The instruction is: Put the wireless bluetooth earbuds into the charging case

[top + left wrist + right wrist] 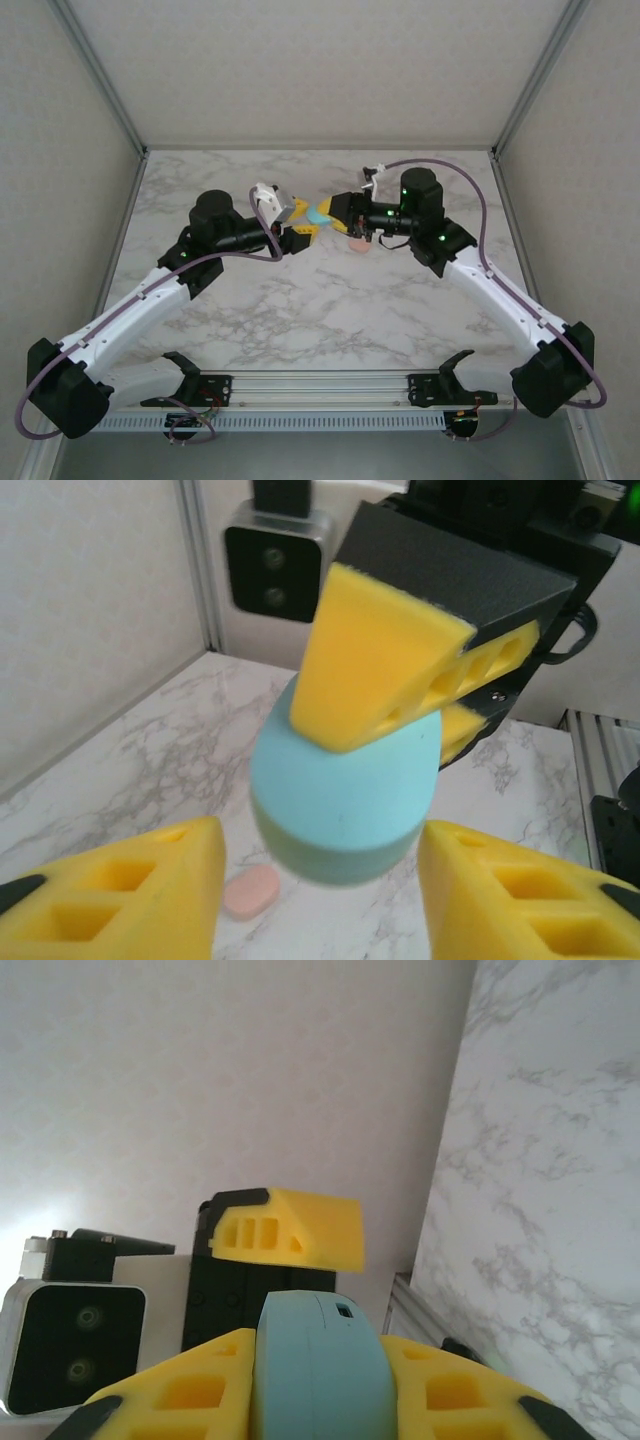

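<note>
A teal charging case (320,1370) hangs above the table with my right gripper (320,1345) shut on its two flat sides. In the left wrist view the same teal case (345,800) hangs under the right gripper's yellow fingers (385,670). My left gripper (318,885) is open, its fingers standing either side of the case with a gap on each side. From above, the left gripper (300,224) and the right gripper (336,210) meet nose to nose over mid-table with the teal case (322,212) between them. The earbuds are out of view.
A pink pebble-like case (357,244) lies on the marble table (300,310) just under the right gripper; it appears as the pink case (250,892) beyond the left fingers. Frame posts and walls stand at the table's back and sides.
</note>
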